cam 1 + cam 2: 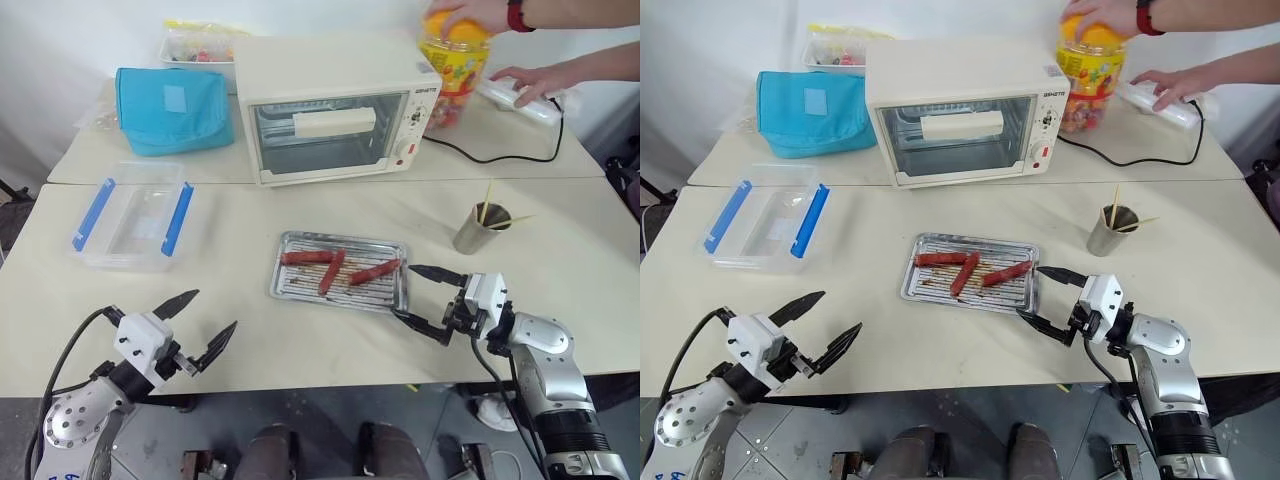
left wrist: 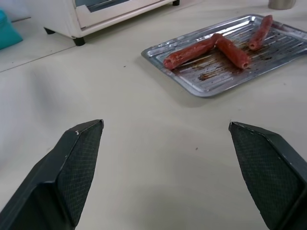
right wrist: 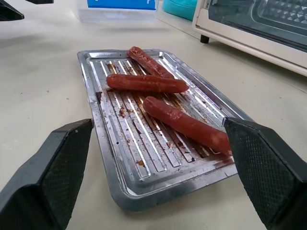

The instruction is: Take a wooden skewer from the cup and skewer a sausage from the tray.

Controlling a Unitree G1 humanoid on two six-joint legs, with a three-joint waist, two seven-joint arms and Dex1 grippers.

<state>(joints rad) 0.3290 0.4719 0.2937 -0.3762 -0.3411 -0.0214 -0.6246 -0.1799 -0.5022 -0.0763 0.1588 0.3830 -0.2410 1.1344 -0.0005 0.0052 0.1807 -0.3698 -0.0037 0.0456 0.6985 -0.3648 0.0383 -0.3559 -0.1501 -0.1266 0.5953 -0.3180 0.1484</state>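
A ridged silver tray lies mid-table with three sausages on it. The steel cup with wooden skewers stands to the tray's right, further back. My right gripper is open at the tray's right end, its fingers low over the table; in the right wrist view the nearest sausage lies between its fingers. My left gripper is open near the table's front left edge, holding nothing; in its wrist view the tray lies well ahead.
A toaster oven stands behind the tray. A clear box with blue clips sits at the left, a teal bag behind it. A person's hand holds an orange-lidded candy jar at the back right. A black cable crosses there.
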